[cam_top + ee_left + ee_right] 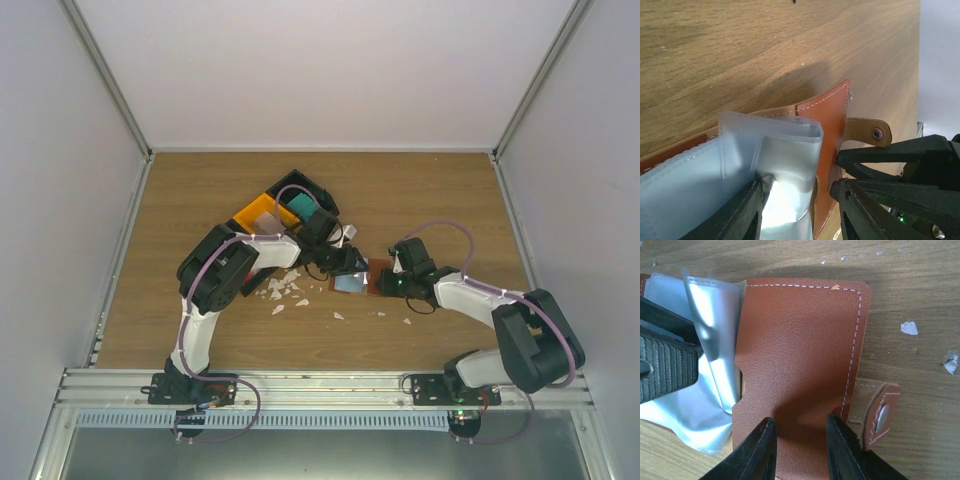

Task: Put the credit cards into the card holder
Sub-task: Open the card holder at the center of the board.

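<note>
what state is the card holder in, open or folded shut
open: the card holder has its brown cover spread away from the exposed light blue sleeves, snap tab unfastened

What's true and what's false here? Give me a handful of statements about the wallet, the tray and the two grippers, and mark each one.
1. The card holder lies open, its light blue inside showing. True.
2. Its snap tab is fastened. False: it hangs loose, unsnapped.
3. A teal card sits in the black-and-orange tray. True.
4. The right gripper is far from the card holder. False: its fingers are right at it.
5. The left gripper is at the clear sleeve. True.
</note>
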